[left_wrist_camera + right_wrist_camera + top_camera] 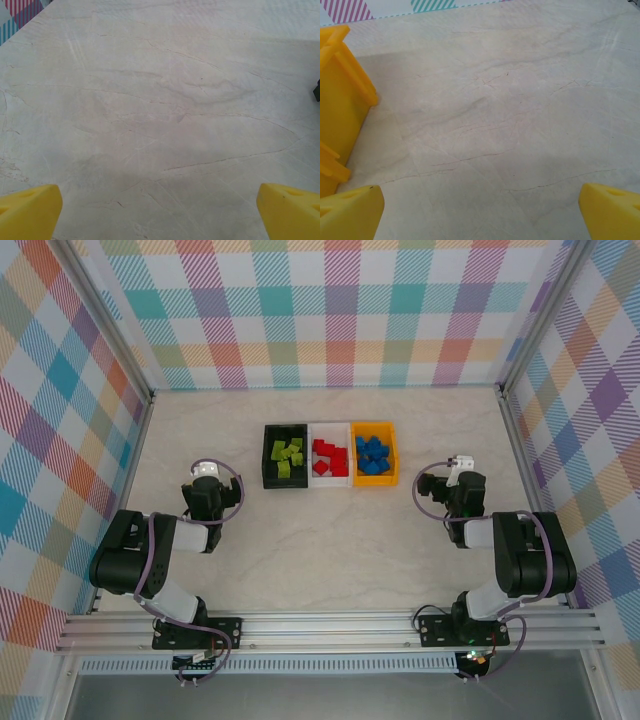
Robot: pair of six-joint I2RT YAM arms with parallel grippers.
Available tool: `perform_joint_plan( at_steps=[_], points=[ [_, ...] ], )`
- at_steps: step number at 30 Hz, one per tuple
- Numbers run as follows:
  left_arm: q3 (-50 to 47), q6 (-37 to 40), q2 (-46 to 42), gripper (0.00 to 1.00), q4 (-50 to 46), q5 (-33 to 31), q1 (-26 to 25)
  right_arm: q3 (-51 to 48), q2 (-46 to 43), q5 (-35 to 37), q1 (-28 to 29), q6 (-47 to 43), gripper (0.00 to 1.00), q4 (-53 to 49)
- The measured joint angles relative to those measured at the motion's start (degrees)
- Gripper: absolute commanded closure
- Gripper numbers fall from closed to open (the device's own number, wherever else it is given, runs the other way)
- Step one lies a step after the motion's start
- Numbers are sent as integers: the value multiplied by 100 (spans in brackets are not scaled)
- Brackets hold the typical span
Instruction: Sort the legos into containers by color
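- Left hand [160,215] spread, empty, over bare counter [160,100].
- Right hand [480,215] spread, empty; orange bin [340,95] just left of it.
- Ahead, between the hands: green legos [287,457] in black bin [267,455], red legos [329,457] in white bin [330,482], blue legos [373,455] in orange bin.

- Top view: bright, even, diffuse light. The pale table [330,550] is uniformly lit, and shadows are soft and faint.
- Left wrist view: slightly hazy, with a broad dim shadow across the near table.
- Right wrist view: the orange bin [340,95] casts a soft shadow, and the near table is darker.
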Motion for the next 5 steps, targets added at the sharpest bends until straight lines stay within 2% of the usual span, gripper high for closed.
perform_joint_plan(
  at_steps=[5],
  points=[
    [0, 0, 2, 0, 0, 0, 0, 0, 0, -26, 0, 0, 0, 2]
  ],
)
